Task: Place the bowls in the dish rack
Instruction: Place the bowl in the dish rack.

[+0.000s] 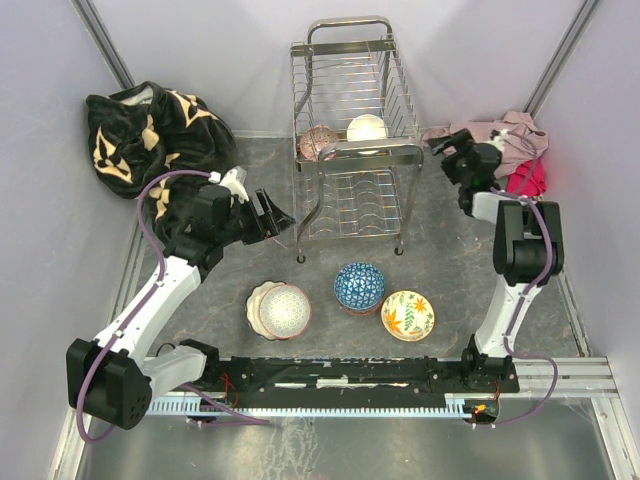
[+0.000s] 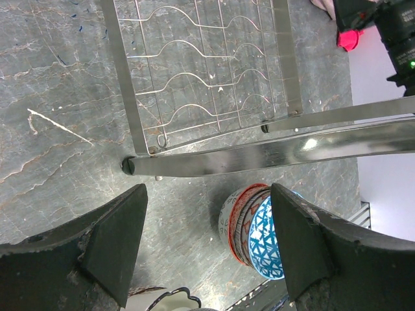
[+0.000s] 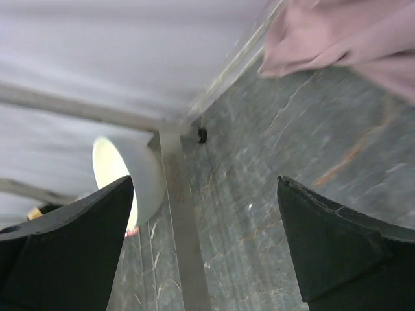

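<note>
Overhead: the dish rack [image 1: 355, 70] stands by the desk's [image 1: 450, 270] far edge with a white bowl [image 1: 366, 128] loaded. The blue bowl [image 1: 359, 285] waits near the front edge.

Left wrist: the left pincer [image 2: 207, 194] is spread and empty. Only here does the blue bowl show nested in another, so pinch one rim only.

Right wrist: the right pincer [image 3: 204, 188] is spread and empty beside the white bowl.

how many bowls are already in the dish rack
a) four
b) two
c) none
b: the top view shows just a pinkish patterned bowl and a white bowl standing side by side inside the dish rack.
</note>
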Controlling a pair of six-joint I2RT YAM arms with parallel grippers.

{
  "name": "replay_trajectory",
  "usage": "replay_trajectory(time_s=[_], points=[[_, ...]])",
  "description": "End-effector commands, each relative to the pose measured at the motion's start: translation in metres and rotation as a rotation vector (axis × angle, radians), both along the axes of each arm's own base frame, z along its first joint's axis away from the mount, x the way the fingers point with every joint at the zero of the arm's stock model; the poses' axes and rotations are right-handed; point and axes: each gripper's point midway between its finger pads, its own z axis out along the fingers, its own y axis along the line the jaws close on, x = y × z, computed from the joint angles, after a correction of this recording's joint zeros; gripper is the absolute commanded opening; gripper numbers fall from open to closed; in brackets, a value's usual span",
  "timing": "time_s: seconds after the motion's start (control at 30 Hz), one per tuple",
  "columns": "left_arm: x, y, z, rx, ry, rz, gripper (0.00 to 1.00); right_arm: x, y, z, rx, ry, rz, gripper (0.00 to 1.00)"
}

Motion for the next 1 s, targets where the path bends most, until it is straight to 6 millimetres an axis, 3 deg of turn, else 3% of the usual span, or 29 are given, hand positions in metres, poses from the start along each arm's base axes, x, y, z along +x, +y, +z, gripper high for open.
replay_trajectory(time_s=[0.0,0.03,0.1,0.2,0.3,0.37,0.43,0.5,0.6,0.67,0.7,0.83,0.97], points=[[0.002,-0.002,0.016,-0.021,-0.059,-0.016,0.82,-0.014,-0.007,0.087,0.065,-0.124,0.040,0.99],[0.002,-0.002,0.015,-0.024,-0.058,-0.017,0.82,-0.017,-0.003,0.090,0.044,-0.105,0.082,0.99],[0.002,-0.003,0.016,-0.029,-0.059,-0.019,0.82,-0.022,0.008,0.118,0.027,-0.181,0.249,0.99],[0.001,-0.003,0.019,-0.033,-0.068,-0.022,0.82,-0.031,0.000,0.158,0.189,-0.346,0.314,0.99],[-0.001,-0.003,0.022,-0.036,-0.075,-0.024,0.82,-0.038,-0.010,0.174,0.315,-0.424,0.370,0.99],[0.000,-0.003,0.022,-0.036,-0.077,-0.023,0.82,-0.038,0.010,0.172,0.382,-0.313,0.563,0.99],[0.000,-0.004,0.021,-0.038,-0.073,-0.026,0.82,-0.038,0.014,0.182,0.408,-0.357,0.601,0.99],[0.001,-0.005,0.021,-0.042,-0.071,-0.027,0.82,-0.046,0.021,0.191,0.298,-0.364,0.611,0.99],[0.001,-0.005,0.021,-0.044,-0.072,-0.026,0.82,-0.056,0.021,0.148,-0.161,-0.033,0.424,0.99],[0.001,-0.005,0.021,-0.043,-0.073,-0.027,0.82,-0.074,0.027,0.157,-0.458,0.009,0.378,0.99],[0.001,-0.005,0.022,-0.043,-0.073,-0.026,0.82,-0.078,0.027,0.167,-0.522,-0.016,0.362,0.99],[0.001,-0.004,0.024,-0.038,-0.077,-0.023,0.82,-0.084,0.015,0.201,-0.442,-0.207,0.270,0.99],[0.000,-0.002,0.024,-0.035,-0.082,-0.019,0.82,-0.077,0.025,0.203,-0.233,-0.220,0.404,0.99]])
